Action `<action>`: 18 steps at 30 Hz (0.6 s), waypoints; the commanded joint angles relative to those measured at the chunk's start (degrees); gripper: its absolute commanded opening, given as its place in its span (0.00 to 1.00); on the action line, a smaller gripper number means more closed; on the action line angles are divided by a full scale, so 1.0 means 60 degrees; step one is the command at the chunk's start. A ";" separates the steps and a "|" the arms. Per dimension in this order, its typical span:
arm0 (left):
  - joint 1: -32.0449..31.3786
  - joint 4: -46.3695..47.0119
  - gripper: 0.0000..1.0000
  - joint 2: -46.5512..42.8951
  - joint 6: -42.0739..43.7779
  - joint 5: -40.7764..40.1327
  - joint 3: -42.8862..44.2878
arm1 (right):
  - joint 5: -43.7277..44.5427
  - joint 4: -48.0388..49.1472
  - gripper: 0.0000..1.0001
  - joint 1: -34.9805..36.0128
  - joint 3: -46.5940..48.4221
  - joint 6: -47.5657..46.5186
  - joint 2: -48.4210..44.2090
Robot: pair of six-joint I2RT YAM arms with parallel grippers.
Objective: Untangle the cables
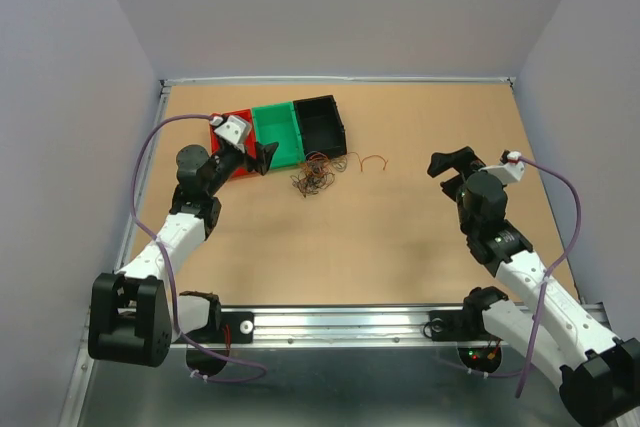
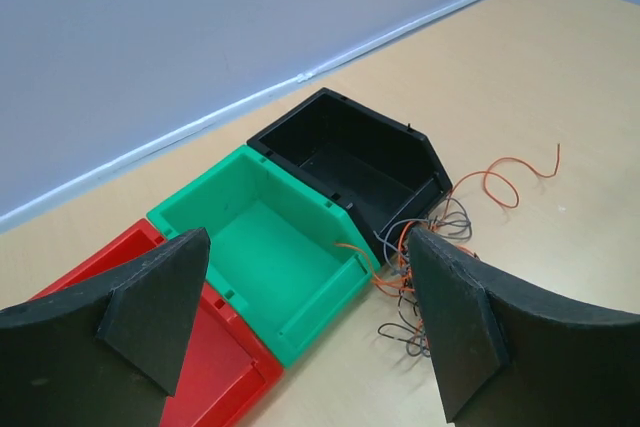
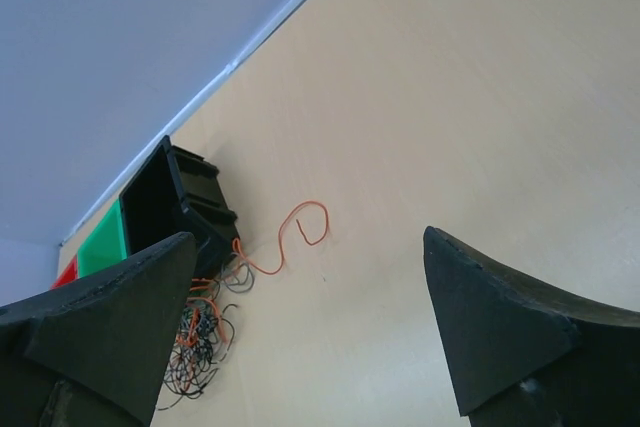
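We hold both hands wide open, with the cables loose on the desk.
Our left hand hangs above the red bin and green bin, fingers spread and gripping nothing. Our right hand is just as wide and empty, well apart from them. The cables lie tangled on the desk just in front of the green bin and black bin, one orange strand curling out to the right.

This looks like a robotics lab cell. Plain grey panels box in a wooden tabletop, with the left arm and right arm bolted to a metal rail.
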 commanded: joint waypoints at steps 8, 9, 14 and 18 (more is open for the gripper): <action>-0.1956 -0.1614 0.93 0.1095 0.1997 -0.0857 0.1210 | -0.0688 0.0076 1.00 -0.0023 0.0482 -0.0459 0.0834; -0.2222 -0.1819 0.93 0.1169 0.2306 -0.1048 0.1254 | -0.0805 0.0076 1.00 -0.0023 0.0512 -0.0518 0.0879; -0.3688 -0.2595 0.91 0.1622 0.3085 -0.3141 0.1474 | -0.0997 0.0091 1.00 -0.0023 0.0556 -0.0694 0.0968; -0.4187 -0.3314 0.85 0.2281 0.3246 -0.3686 0.2103 | -0.0939 0.0091 1.00 -0.0023 0.0527 -0.0723 0.0880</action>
